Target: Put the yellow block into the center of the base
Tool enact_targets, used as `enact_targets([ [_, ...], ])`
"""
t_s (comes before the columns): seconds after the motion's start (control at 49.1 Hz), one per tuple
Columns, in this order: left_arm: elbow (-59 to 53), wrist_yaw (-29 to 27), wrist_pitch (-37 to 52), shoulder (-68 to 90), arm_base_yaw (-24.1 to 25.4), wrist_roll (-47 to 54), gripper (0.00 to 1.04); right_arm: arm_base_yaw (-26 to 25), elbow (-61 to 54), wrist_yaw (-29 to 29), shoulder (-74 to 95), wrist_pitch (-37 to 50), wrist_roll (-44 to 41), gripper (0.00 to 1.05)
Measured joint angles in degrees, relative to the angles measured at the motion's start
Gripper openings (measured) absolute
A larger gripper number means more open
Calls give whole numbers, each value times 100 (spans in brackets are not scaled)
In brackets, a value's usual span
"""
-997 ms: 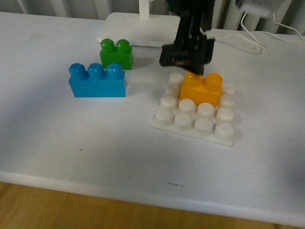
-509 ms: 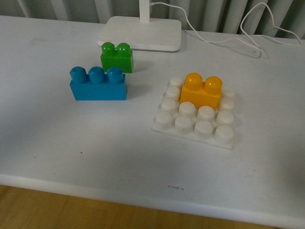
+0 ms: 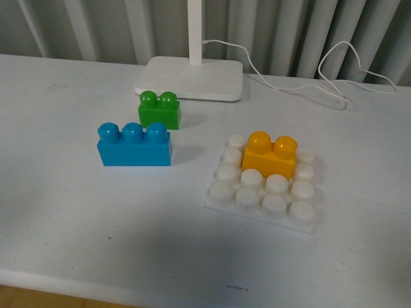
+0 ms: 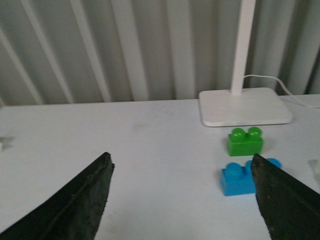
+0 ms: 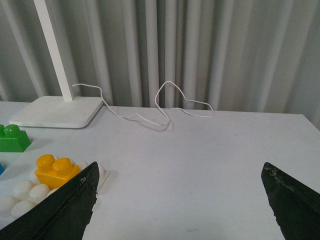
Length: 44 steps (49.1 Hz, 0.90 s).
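Observation:
The yellow block (image 3: 270,154) stands upright on the white studded base (image 3: 264,185), seated among the studs of its middle and rear rows; it also shows on the base (image 5: 22,191) as the yellow block (image 5: 56,170) in the right wrist view. Neither arm appears in the front view. My left gripper (image 4: 182,195) is open over bare table, well left of the bricks. My right gripper (image 5: 180,200) is open over bare table, to the right of the base, holding nothing.
A blue three-stud brick (image 3: 134,146) and a green two-stud brick (image 3: 160,110) stand left of the base. Behind them sits a white lamp foot (image 3: 190,78) with its pole, and a white cable (image 3: 308,77) trails along the back right.
The left arm that hung over the yellow block a second ago has withdrawn out of the front view. The block stays on the base. The front camera's view has shifted slightly.

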<state>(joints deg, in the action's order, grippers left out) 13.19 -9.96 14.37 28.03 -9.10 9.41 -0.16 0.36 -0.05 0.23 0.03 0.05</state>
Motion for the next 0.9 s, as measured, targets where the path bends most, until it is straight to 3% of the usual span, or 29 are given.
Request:
enact_targets([
  [0.142,-317,341,13,-293,223,-638,62,0,0,2,0,0,2,95],
  [0.224,-459,874,13,-485,619,-780,48,0,0,0,0,0,0,95],
  [0.305,-614,916,-13,-669,881,-852,30,0,0,0,0,0,2,95],
  [0.427,-807,1001,-101,-949,892,-903,4,2,0,0,0,0,0,95],
  [0.896,-1102,997,-466,-1613,896,-931,4,2,0,0,0,0,0,95],
])
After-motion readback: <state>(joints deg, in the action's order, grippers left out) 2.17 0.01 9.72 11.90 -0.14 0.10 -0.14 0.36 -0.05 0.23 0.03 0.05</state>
